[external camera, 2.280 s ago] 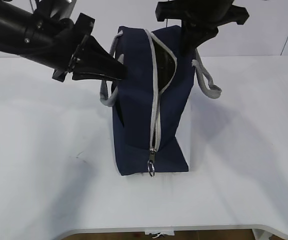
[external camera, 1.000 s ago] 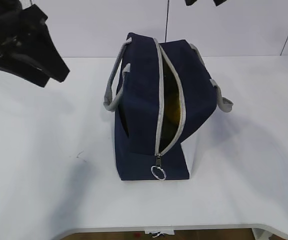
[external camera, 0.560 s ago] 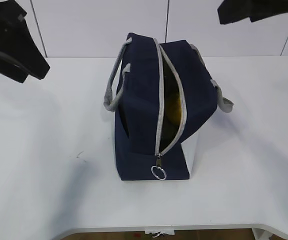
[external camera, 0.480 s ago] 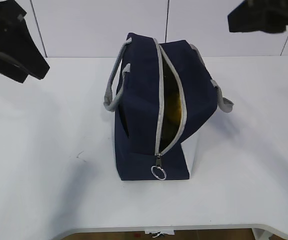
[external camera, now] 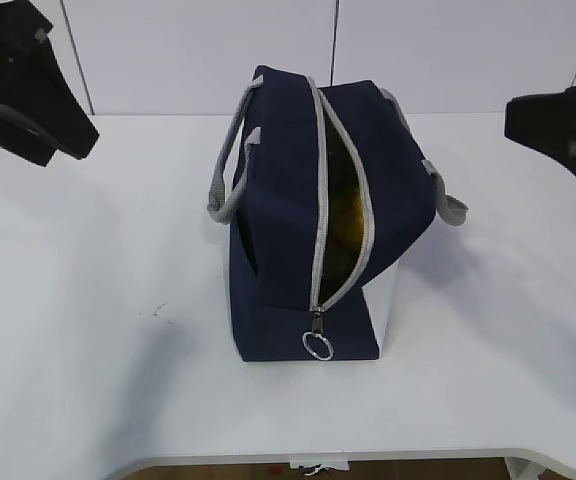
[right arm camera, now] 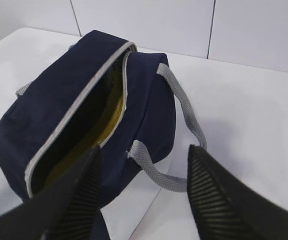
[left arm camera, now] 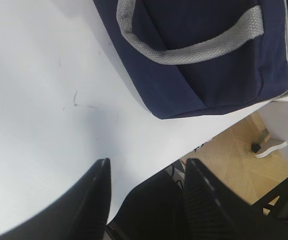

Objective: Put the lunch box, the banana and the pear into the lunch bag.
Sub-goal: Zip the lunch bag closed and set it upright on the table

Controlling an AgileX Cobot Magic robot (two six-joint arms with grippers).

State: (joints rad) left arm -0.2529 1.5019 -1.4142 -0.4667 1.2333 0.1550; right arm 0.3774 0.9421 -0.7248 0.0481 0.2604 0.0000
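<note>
The navy lunch bag (external camera: 288, 230) stands in the middle of the white table, its grey zipper (external camera: 320, 225) open along most of the top. A long yellow shape, the bag's lining, lies inside the opening and also shows in the exterior view. The lunch box, the banana and the pear are hidden. My left gripper (external camera: 68, 135) hangs open and empty far left of the bag; in its wrist view the left gripper (left arm camera: 148, 162) is over the table edge. My right gripper (external camera: 528, 120) hovers open and empty right of the bag; the right gripper (right arm camera: 144, 150) looks down at a grey handle (right arm camera: 184, 107).
The ring pull (external camera: 317, 346) hangs at the bag's near end. Grey handles (external camera: 230, 165) droop on both sides. The table's front edge (external camera: 368, 455) is close to the bag; floor and a chair base (left arm camera: 269, 145) show below it.
Both grippers have drawn away from the bag. The right one has moved out to the right edge of the exterior view. The left one has held still for the last half second.
</note>
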